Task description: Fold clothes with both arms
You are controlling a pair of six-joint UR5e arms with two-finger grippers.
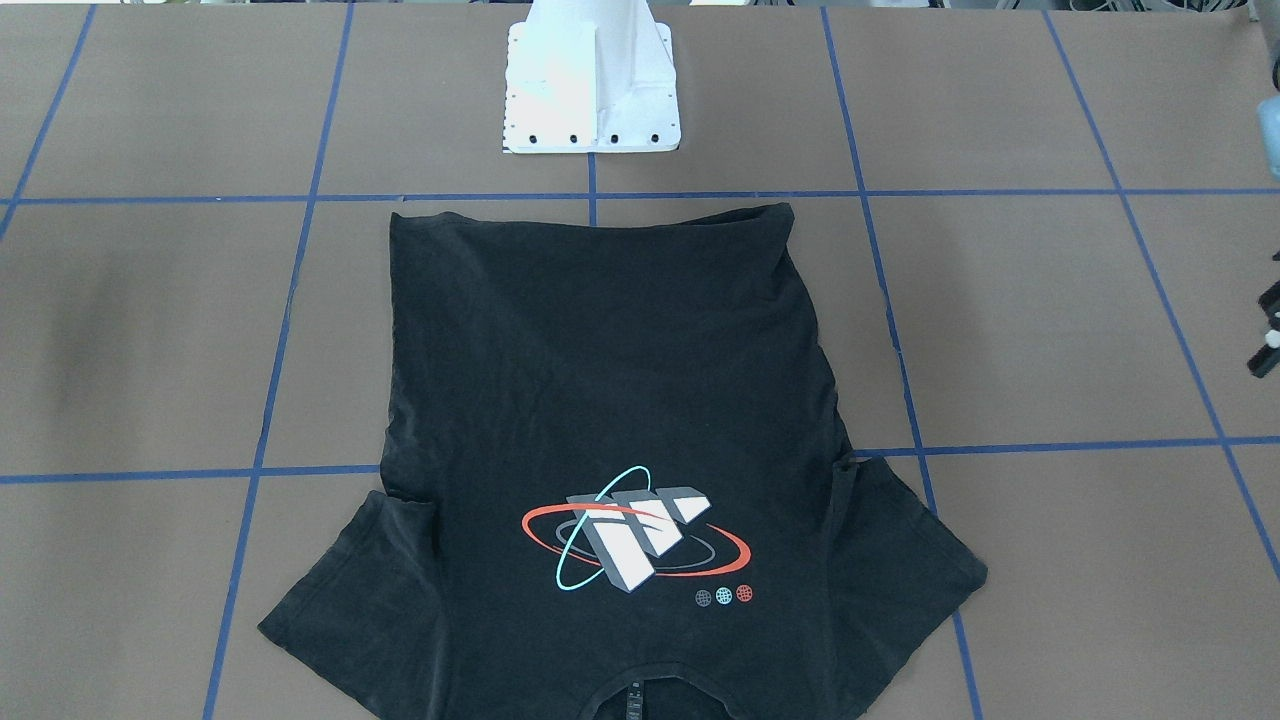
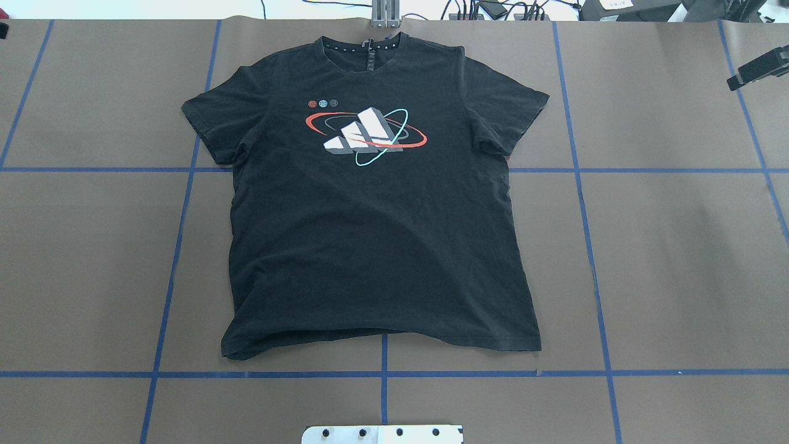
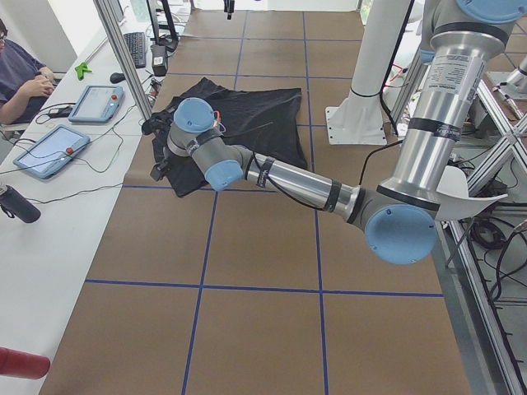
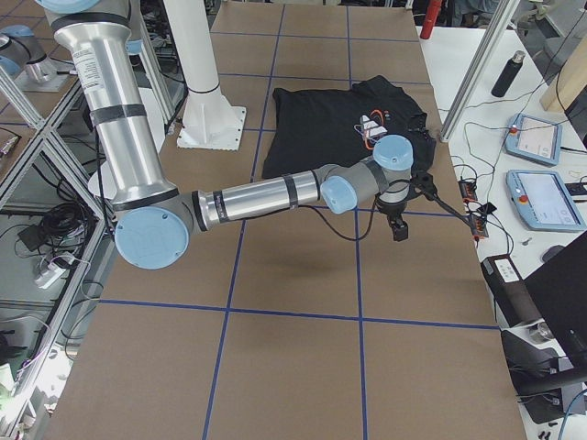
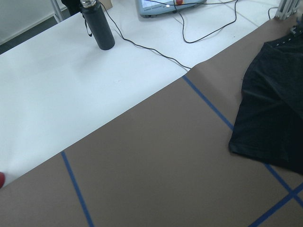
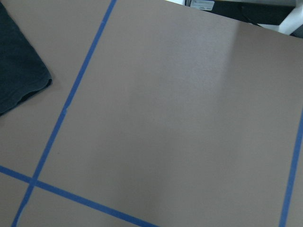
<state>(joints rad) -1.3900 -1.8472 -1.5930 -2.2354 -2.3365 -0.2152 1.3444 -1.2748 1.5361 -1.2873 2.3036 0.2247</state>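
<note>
The black T-shirt [image 2: 376,234] lies flat on the brown table, orbit graphic [image 2: 367,135] facing up, collar at the far side from the robot, hem near the base. It also shows in the front view [image 1: 600,380]. My left gripper [image 3: 156,169] hangs beyond the shirt's left sleeve [image 5: 274,118], only its edge showing in the front view [image 1: 1268,345]. My right gripper [image 4: 397,229] hangs beyond the right sleeve [image 6: 19,80], partly showing in the overhead view [image 2: 755,69]. Neither touches the shirt. I cannot tell whether either gripper is open or shut.
The white pedestal base [image 1: 590,90] stands behind the hem. Blue tape lines [image 2: 179,246] grid the table. Past the far edge is a white bench with tablets [image 3: 95,103], cables, a dark bottle [image 5: 97,26] and a seated operator [image 3: 16,78].
</note>
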